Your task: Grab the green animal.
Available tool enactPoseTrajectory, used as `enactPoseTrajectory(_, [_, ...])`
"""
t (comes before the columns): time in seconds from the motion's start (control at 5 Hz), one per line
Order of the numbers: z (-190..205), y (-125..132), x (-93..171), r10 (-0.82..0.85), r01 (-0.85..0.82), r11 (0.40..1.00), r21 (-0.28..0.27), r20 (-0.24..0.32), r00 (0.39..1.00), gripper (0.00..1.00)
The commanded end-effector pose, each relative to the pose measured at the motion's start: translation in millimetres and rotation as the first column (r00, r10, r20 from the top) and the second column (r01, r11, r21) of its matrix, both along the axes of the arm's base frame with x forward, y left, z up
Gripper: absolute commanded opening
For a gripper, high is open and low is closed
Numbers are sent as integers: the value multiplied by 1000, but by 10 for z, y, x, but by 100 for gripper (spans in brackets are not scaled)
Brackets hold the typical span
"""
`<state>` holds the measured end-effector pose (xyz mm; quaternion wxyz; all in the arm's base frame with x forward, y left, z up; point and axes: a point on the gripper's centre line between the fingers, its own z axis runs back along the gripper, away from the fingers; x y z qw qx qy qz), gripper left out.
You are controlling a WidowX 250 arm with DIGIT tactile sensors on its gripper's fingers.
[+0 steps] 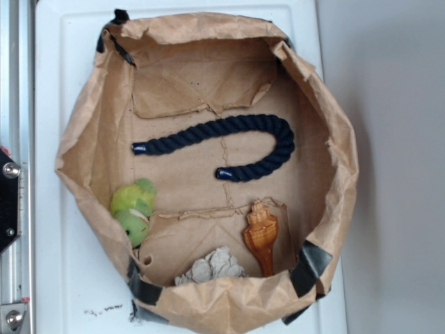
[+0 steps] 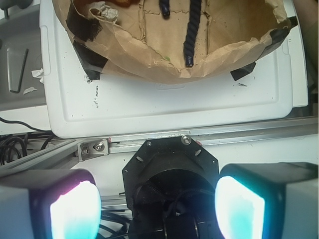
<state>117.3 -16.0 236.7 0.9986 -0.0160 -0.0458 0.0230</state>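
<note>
A white tray lies flat on the counter and carries everything else. On it sits a brown paper bag, torn down and spread wide into a shallow bowl, its crumpled rim patched with black tape at several corners.

Inside the bag, a dark navy rope runs across the middle and hooks back on itself at the right side, both cut ends free.

An orange-brown shell lies on the bag floor near the lower right, its spire pointing toward the rope. Just beside it to the left is a pale grey-white shell piece, against the lower wall.

The green animal is tucked against the bag's left wall in the exterior view, two lime lumps one above the other with a cream band between them, well apart from the rope and the shells. The wrist view shows just a sliver of it over the bag's near rim.

The pincer is outside the bag, above the tray's edge and a metal rail. Its two fingers stand wide apart at the bottom corners of the wrist view, with nothing between them.
</note>
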Motion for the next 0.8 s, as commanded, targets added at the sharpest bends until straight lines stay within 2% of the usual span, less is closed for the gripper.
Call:
enactPoseTrajectory(0.0, [0,0,0,0,0,1000,0,0,1000,100])
enactPoseTrajectory(0.2, [-80,-66,456,82,-82,997,7,28,996,100])
enactPoseTrajectory(0.4, [-129,-34,773,113,-113,994,-1,60,992,100])
enactPoseTrajectory(0.6, [-135,11,957,115,-115,993,-15,95,989,100])
